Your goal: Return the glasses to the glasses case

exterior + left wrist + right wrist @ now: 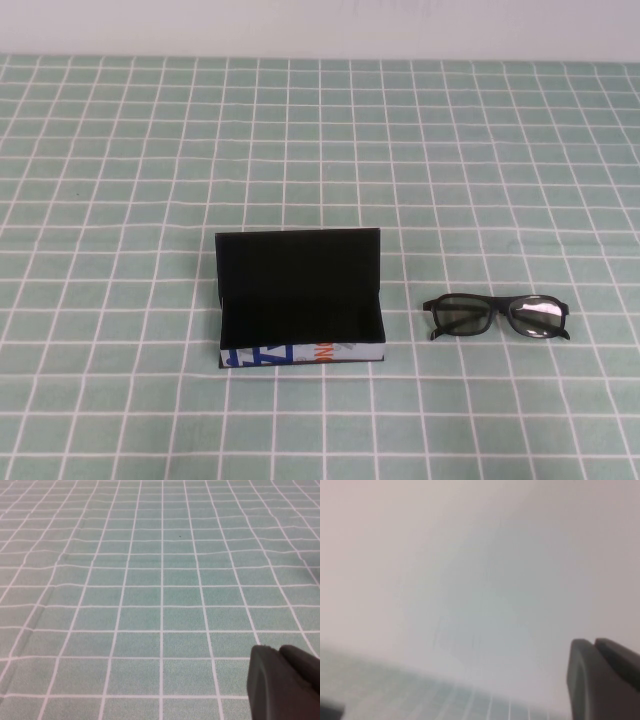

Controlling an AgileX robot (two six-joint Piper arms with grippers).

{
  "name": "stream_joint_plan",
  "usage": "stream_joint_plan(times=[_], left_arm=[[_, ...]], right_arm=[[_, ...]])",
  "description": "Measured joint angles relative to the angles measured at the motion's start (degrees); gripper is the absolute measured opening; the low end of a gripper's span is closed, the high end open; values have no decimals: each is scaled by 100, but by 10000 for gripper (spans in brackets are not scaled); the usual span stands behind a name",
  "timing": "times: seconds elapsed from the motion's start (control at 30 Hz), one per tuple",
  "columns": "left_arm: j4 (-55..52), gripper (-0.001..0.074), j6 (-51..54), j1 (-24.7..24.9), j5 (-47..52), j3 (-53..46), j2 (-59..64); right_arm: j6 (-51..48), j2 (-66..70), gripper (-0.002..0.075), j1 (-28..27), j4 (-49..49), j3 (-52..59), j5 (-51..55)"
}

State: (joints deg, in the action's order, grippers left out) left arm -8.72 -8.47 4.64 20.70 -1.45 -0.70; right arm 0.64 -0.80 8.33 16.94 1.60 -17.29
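Observation:
The glasses case (300, 352) stands open in the middle of the table in the high view. Its lid is upright at the back, its black inside is empty, and its white front edge carries blue and orange print. The black glasses (497, 317) lie on the cloth to the right of the case, apart from it, with the arms folded. Neither arm shows in the high view. My left gripper (279, 650) is shut and empty above bare cloth. My right gripper (594, 642) is shut and empty, facing a pale wall.
A green cloth with a white grid (150, 180) covers the whole table. A pale wall (320, 25) runs along the far edge. The left wrist view shows only cloth (150, 580).

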Motion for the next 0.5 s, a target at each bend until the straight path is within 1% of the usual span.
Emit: stream_joint_plan(times=[0.17,0.3,0.4,0.5], left_arm=[[0,-2,0,0,0,0,0],[0,-2,0,0,0,0,0],[0,-2,0,0,0,0,0],[0,-2,0,0,0,0,0]], right_arm=[[-331,0,-14,0,-530,0,-1170],[-430,0,-14,0,-1330,-14,-2144],[-430,0,-14,0,-2225,-341,-2258],[-518,0,-14,0,-3047,-994,-1910]])
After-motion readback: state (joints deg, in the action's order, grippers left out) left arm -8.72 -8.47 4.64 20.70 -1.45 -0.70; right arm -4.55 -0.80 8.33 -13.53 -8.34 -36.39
